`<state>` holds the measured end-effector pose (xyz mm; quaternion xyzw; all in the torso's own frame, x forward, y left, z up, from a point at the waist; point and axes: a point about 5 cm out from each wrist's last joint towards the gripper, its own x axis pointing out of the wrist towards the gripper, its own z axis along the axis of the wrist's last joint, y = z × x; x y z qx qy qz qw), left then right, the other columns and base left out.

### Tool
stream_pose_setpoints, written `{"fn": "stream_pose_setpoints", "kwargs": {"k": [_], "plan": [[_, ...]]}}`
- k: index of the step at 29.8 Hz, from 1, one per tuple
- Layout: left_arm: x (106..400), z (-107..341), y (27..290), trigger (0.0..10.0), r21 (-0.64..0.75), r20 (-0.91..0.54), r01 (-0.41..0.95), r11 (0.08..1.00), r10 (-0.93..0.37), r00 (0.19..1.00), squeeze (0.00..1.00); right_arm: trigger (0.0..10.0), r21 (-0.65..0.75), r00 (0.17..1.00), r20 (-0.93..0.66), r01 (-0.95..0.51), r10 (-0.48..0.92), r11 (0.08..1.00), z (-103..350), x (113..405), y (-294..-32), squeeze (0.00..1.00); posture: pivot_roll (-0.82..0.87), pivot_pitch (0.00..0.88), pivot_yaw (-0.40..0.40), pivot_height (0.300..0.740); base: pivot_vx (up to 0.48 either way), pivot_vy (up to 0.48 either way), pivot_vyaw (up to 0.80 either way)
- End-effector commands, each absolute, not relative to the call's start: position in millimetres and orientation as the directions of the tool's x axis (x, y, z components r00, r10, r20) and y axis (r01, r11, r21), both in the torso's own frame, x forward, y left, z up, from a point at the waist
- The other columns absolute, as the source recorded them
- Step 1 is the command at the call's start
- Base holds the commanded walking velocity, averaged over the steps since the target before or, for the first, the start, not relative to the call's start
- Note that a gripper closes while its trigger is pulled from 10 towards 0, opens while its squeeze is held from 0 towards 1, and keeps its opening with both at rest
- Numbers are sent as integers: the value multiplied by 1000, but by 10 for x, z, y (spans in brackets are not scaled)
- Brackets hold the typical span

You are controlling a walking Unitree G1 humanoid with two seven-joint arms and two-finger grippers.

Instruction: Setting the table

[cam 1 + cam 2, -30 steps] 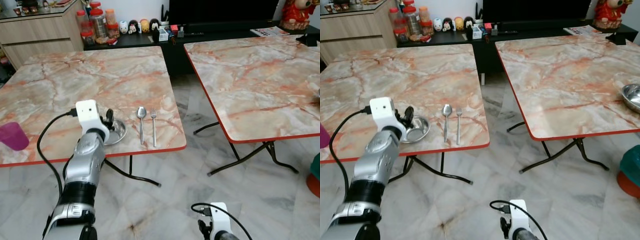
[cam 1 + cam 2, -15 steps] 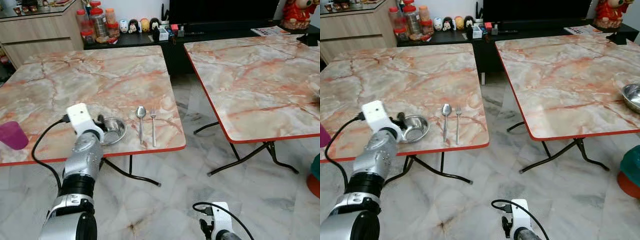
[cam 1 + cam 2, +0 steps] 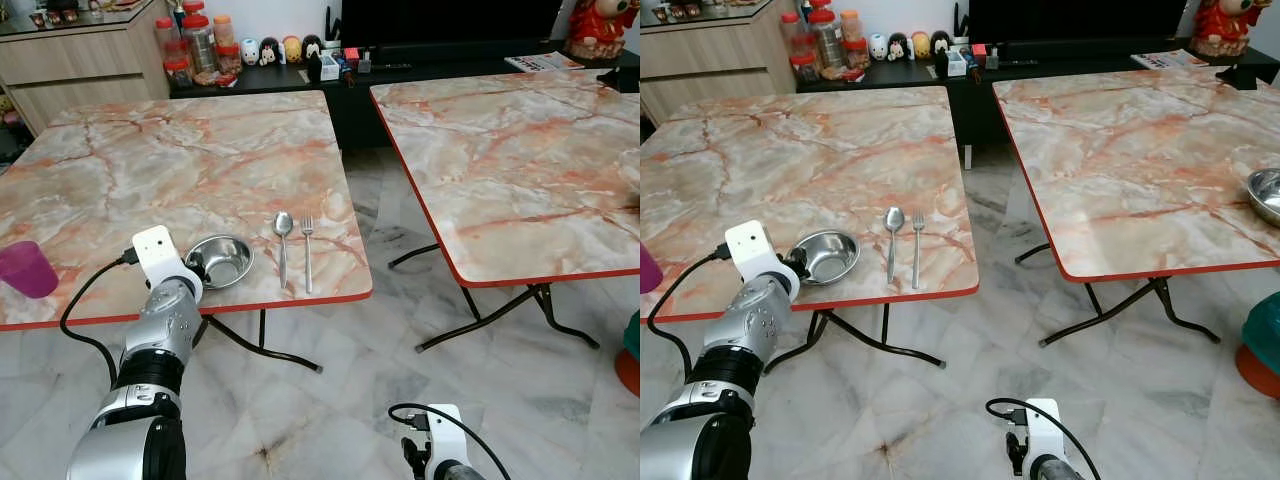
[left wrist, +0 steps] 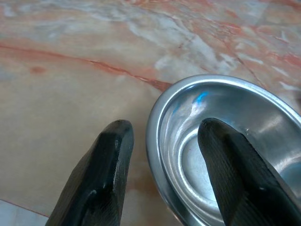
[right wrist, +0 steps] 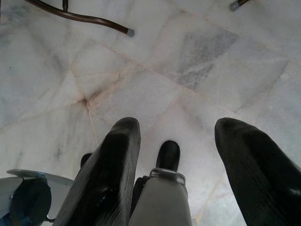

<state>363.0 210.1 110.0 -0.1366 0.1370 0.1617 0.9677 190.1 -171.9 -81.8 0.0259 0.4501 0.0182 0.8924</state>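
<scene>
On the near tabletop (image 3: 200, 160), a bowl (image 3: 219, 260) sits by the front edge, with a spoon (image 3: 283, 245) then a fork (image 3: 307, 250) to its right. A cup (image 3: 26, 270) stands far left.

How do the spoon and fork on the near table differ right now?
The spoon ends in a rounded bowl; the fork ends in tines. The spoon lies nearer the steel bowl, the fork farther from it. The spoon's handle looks slightly angled, the fork's straighter. Both are silver, lie flat side by side, heads pointing away from the table's near edge, untouched by the left gripper.
</scene>
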Motion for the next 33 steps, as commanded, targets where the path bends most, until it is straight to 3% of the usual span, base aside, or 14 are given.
{"fn": "stream_pose_setpoints", "kwargs": {"k": [1, 19, 29, 30, 31, 32, 33], "plan": [[3670, 1162, 2104, 10000, -222, -290, -349, 910, 280, 915, 0, 10000, 65, 598, -800, 7, 48, 998, -814, 1907, -1730, 0, 69, 0, 30, 740, 0, 0, 0], [3642, 1031, 2155, 10000, -278, -358, -415, 867, 307, 882, 0, 10000, 72, 597, -800, 13, 50, 997, -821, 1897, -1710, 0, 68, 0, 42, 740, 0, 0, 0], [3656, 1003, 2117, 9804, -380, -388, -409, 830, 258, 885, 0, 10000, 78, 597, -801, 20, 50, 997, -825, 1893, -1690, 0, 68, 0, 51, 740, 0, 0, 0], [3659, 1010, 2118, 7373, -382, -386, -409, 829, 258, 885, 0, 10000, 78, 597, -800, 21, 50, 997, -824, 1895, -1688, 0, 71, 0, 51, 740, 0, 0, 0], [3661, 1013, 2118, 7373, -383, -385, -408, 829, 258, 886, 0, 10000, 78, 598, -800, 21, 50, 997, -823, 1897, -1687, 0, 71, 0, 51, 740, 0, 0, 0], [3666, 1020, 2115, 0, -392, -383, -403, 827, 252, 889, 0, 10000, 79, 598, -800, 21, 51, 997, -822, 1900, -1684, 0, 71, 0, 51, 740, 0, 0, 0], [3667, 1020, 2114, 0, -395, -383, -402, 826, 250, 889, 0, 10000, 79, 598, -800, 21, 51, 997, -822, 1900, -1683, 0, 72, 0, 51, 740, 0, 0, 0]]}}
